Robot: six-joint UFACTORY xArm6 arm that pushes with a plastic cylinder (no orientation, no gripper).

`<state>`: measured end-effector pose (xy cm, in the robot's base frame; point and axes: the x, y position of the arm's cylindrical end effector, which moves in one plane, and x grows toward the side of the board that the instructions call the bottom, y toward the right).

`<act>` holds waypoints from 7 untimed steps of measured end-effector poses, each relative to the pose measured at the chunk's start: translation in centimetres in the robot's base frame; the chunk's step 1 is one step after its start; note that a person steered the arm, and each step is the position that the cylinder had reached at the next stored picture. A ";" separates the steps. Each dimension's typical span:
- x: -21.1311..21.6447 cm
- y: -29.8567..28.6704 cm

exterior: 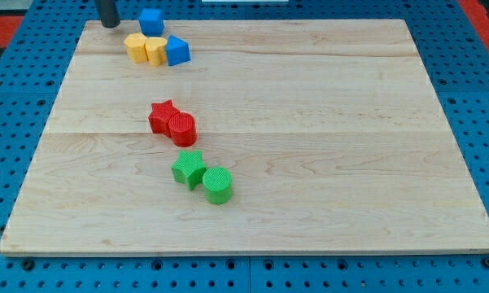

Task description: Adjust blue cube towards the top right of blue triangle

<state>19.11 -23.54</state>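
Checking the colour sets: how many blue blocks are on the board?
2: the blue cube at the view's top edge, and the blue triangle just below-right of it, touching the yellow blocks. None look hidden.

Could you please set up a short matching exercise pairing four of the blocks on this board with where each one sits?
Blocks:
1. blue cube
2. blue triangle
3. red star
4. green cylinder

Places:
A. touching the green star's right
B. touching the red cylinder's left
C. topmost, right of my tip
D. right end of the yellow blocks' row

Pairs: 1-C, 2-D, 3-B, 4-A
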 end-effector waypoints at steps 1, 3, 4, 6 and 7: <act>0.0 0.0; 2.3 19.1; 6.7 24.5; 0.3 35.1; 0.0 34.7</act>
<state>19.15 11.19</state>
